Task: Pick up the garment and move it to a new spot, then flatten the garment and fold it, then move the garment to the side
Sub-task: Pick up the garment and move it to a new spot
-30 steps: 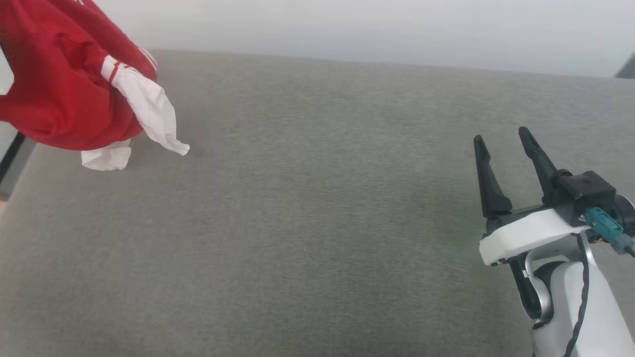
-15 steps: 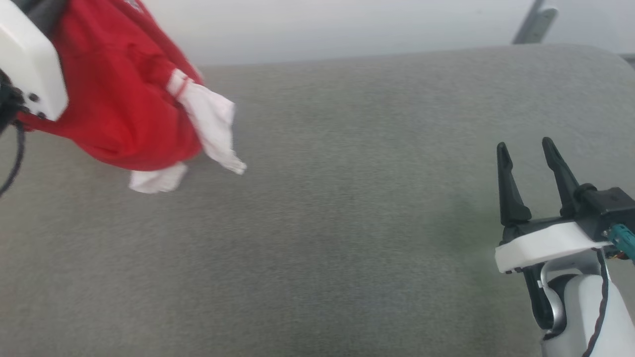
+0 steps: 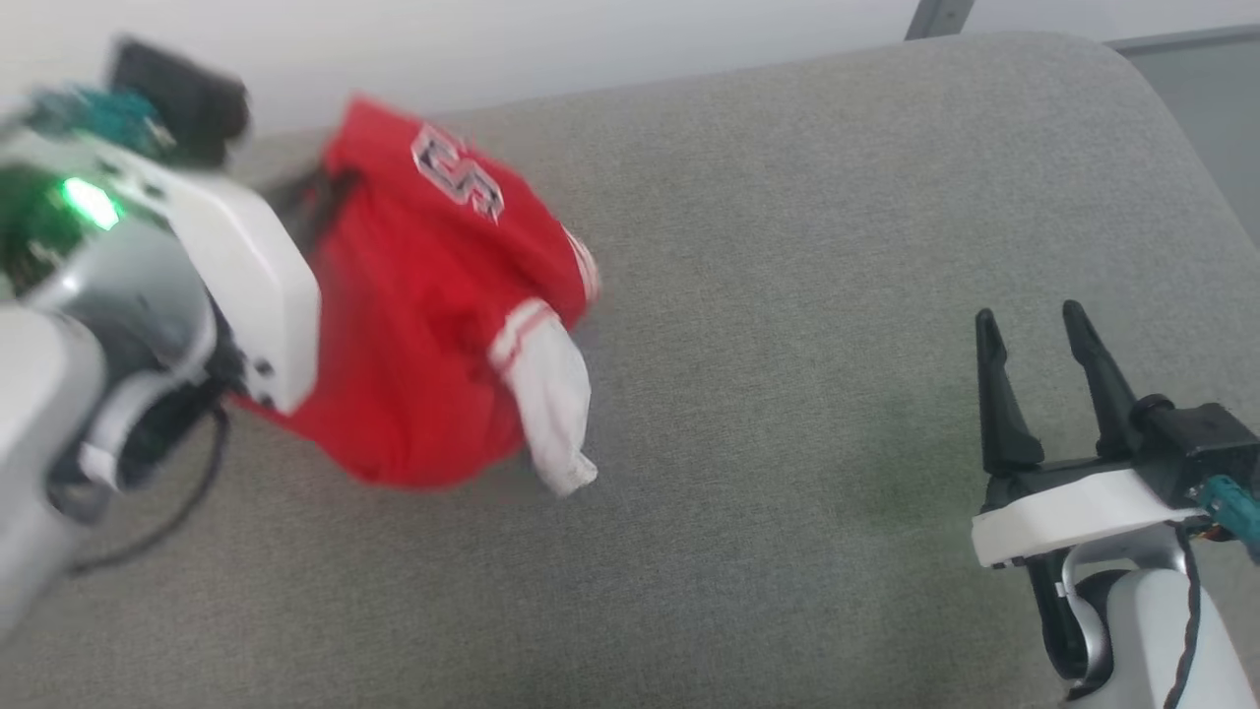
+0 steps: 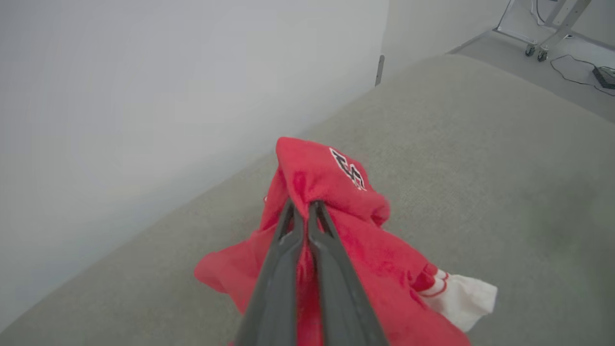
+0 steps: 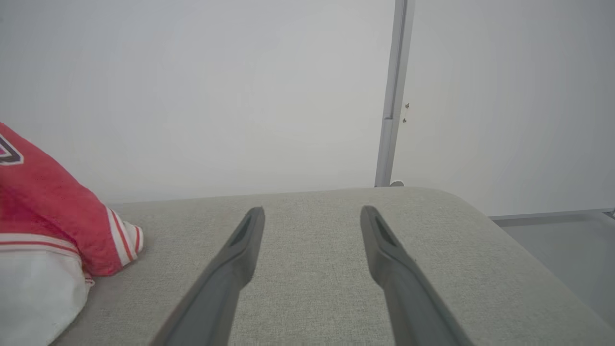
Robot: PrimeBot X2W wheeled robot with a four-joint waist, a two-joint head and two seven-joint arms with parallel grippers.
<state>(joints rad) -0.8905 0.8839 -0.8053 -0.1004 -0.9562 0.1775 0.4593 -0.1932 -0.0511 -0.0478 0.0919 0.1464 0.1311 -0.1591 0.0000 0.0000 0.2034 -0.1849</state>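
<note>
Red garment (image 3: pixel 423 345) in tight pinch of L hand (image 4: pixel 301 205), spread empty R hand (image 3: pixel 1028 313) well apart

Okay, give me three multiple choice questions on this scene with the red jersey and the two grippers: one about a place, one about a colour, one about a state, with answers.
1. Where is the red jersey in the head view?
A) On the left of the grey padded surface, at the left gripper
B) Under the right gripper
C) On the floor

2. What colour is its sleeve?
A) Black
B) White
C) Blue

3. What state is the right gripper in?
A) Shut on the jersey
B) Shut, empty
C) Open, empty

Answers: 1 A, it bunches against the left arm; 2 B, the white sleeve hangs at its lower edge; 3 C, its fingers stand apart over bare fabric.
</note>
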